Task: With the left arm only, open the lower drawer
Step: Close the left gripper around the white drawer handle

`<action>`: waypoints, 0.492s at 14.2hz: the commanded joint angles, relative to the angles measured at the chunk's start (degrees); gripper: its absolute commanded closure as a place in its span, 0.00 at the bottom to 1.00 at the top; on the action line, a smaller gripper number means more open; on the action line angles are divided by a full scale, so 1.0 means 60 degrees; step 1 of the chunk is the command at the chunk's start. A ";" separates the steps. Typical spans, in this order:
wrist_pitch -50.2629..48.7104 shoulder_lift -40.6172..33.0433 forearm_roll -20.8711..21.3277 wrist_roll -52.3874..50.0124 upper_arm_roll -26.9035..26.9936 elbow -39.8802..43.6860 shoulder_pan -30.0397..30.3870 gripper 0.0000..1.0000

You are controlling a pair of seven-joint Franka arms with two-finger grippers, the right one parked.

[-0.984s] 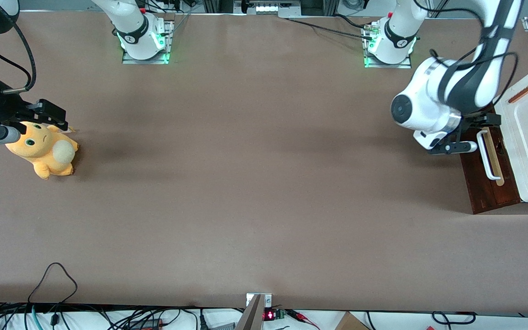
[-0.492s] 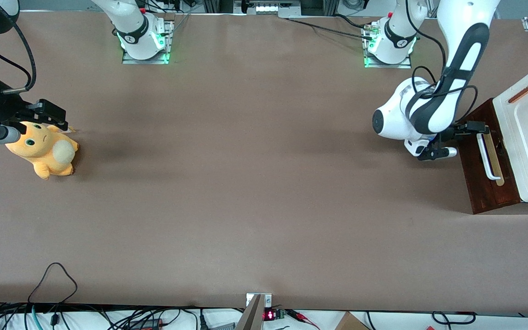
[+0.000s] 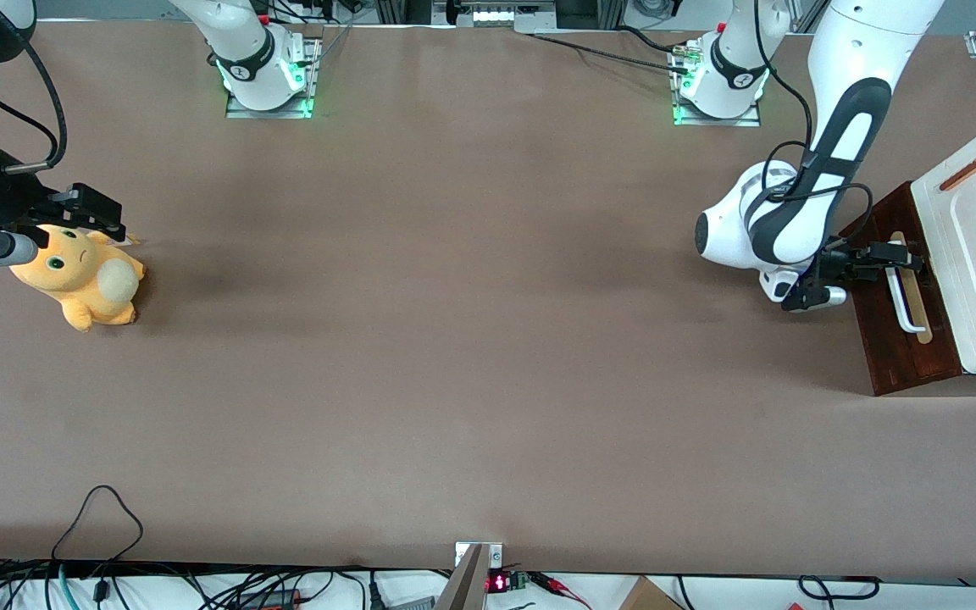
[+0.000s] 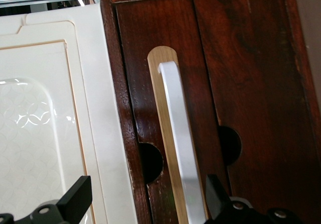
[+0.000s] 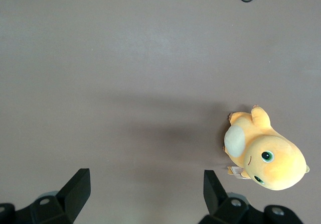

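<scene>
Left arm reaching toward the cabinet at the working arm's end of the table, gripper spread wide astride the white bar handle of the shut lower drawer, apparently positioned for clamping and pulling.

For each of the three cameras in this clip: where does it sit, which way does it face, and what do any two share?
Front view: high, looking down on the table; shows the left arm at the lower drawer.
Left wrist view: on the working arm, facing the drawer's white handle; its open gripper straddles it.
Right wrist view: looks down at the orange plush.
Shared: handle in front and left wrist views; plush in front and right wrist views.
</scene>
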 commanded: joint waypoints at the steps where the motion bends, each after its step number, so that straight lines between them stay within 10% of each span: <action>1: -0.0292 0.0242 0.0519 -0.0234 0.0060 0.0200 0.0035 0.00; 7: -0.0204 0.0959 0.1032 -0.0249 0.0441 0.0653 -0.0009 0.00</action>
